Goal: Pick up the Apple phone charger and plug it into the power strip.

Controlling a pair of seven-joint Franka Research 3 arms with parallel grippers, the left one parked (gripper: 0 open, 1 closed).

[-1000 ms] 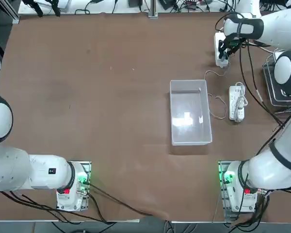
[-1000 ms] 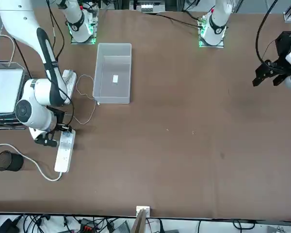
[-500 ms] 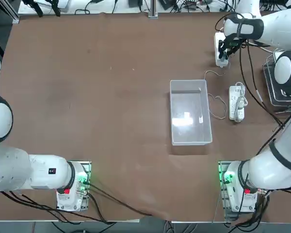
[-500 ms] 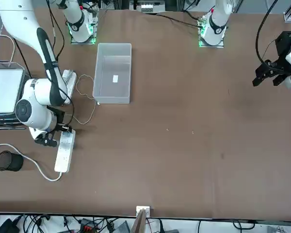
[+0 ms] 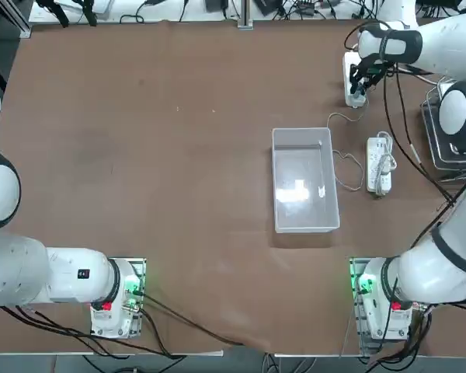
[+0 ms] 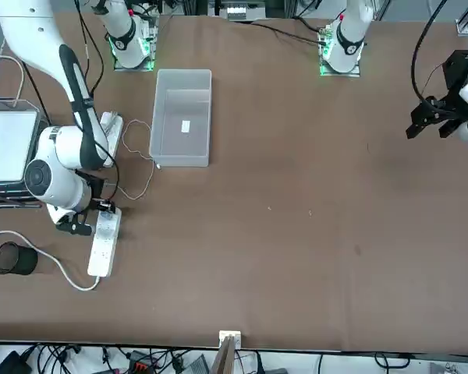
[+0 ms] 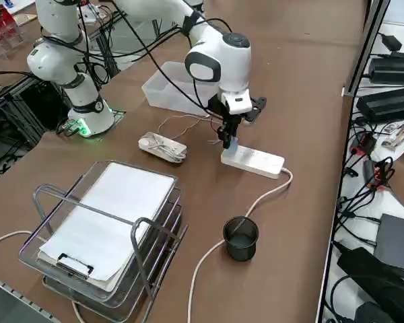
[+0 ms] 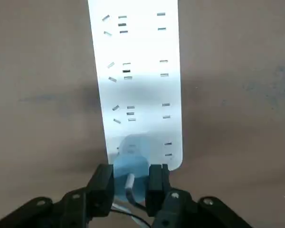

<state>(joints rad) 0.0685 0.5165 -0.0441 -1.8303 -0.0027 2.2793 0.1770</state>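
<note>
My right gripper (image 8: 129, 184) is shut on the Apple phone charger (image 8: 131, 160), a small pale plug held between the two fingers. It sits at the near end of the power strip (image 8: 135, 71), a long white bar with rows of sockets. Whether its prongs are in a socket is hidden. From overhead the gripper (image 5: 359, 87) hangs over the strip (image 5: 349, 68) at the far right of the table. The charger's thin white cable (image 5: 339, 159) trails toward the bin. The side view shows the gripper (image 7: 229, 138) above the strip (image 7: 254, 161), whose thick lead (image 7: 256, 202) runs loose.
A clear plastic bin (image 5: 304, 180) lies mid-table. A shorter white strip with a bundled cord (image 5: 379, 165) sits to its right. A wire paper tray (image 7: 108, 229) and a black cup (image 7: 241, 237) stand near the table's right edge.
The gripper with the charger has not shifted over the strip's end, and the thin cable's loop has not moved.
</note>
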